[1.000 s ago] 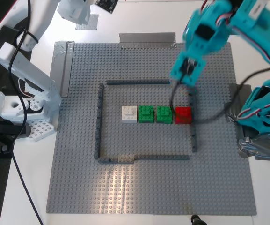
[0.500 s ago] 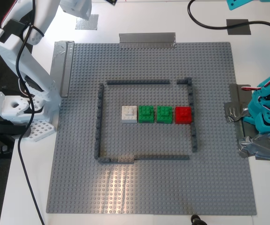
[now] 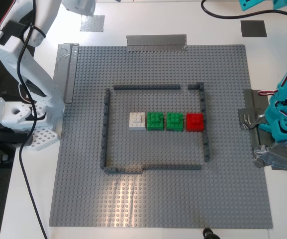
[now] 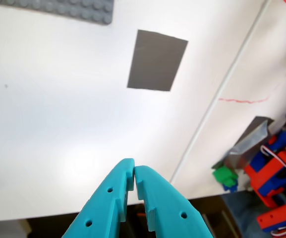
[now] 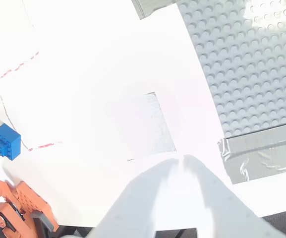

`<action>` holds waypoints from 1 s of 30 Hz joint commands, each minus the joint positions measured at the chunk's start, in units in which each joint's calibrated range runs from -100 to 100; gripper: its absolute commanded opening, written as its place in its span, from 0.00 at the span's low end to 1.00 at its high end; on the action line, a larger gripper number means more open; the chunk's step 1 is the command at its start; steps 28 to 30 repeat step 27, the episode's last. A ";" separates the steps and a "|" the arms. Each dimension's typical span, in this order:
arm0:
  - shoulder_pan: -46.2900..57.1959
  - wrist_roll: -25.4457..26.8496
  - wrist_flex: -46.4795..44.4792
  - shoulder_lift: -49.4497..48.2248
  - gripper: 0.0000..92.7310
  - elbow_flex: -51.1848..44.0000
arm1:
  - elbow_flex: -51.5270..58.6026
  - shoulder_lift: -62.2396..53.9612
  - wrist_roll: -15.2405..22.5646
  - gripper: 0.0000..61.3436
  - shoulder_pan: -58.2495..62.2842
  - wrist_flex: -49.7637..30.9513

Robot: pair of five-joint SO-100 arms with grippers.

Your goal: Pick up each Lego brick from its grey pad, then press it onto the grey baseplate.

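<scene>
On the grey baseplate [image 3: 158, 199], a white brick [image 3: 137, 121] and a red brick [image 3: 195, 122] stand in a row with two green bricks between them, inside the dark outline [image 3: 105, 129]. The charcoal pad [image 3: 254, 28] lies bare off the plate at the exterior view's upper right. My first gripper [image 4: 134, 171], teal, hovers shut and holds nothing just short of the same pad [image 4: 157, 60]. The silvery pad [image 3: 92, 22] lies bare at the exterior view's upper left. My second gripper [image 5: 181, 159], white, is shut with nothing in it beside that pad [image 5: 145, 124].
Silver tape strips [image 3: 156, 42] hold the plate's far edge and its edge on the exterior view's left [image 3: 66, 69]. The teal arm's base [image 3: 285, 124] stands at that view's right, the white arm's base [image 3: 19, 114] at its left. A loose blue brick [image 5: 7, 141] lies off the plate.
The teal arm has swung back from over the plate to the exterior view's upper right. The red brick stays on the plate. The white arm barely shifted.
</scene>
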 commanded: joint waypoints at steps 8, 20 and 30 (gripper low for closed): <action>-0.08 -9.57 -0.38 -0.41 0.00 -2.77 | -4.02 -1.51 -0.05 0.00 -0.70 0.00; -0.15 -9.87 0.03 -0.41 0.00 -5.75 | -4.47 -1.25 -0.24 0.00 -1.49 0.16; -0.95 -11.82 0.03 -0.32 0.00 -7.55 | -4.74 -1.17 -0.44 0.00 -1.93 0.08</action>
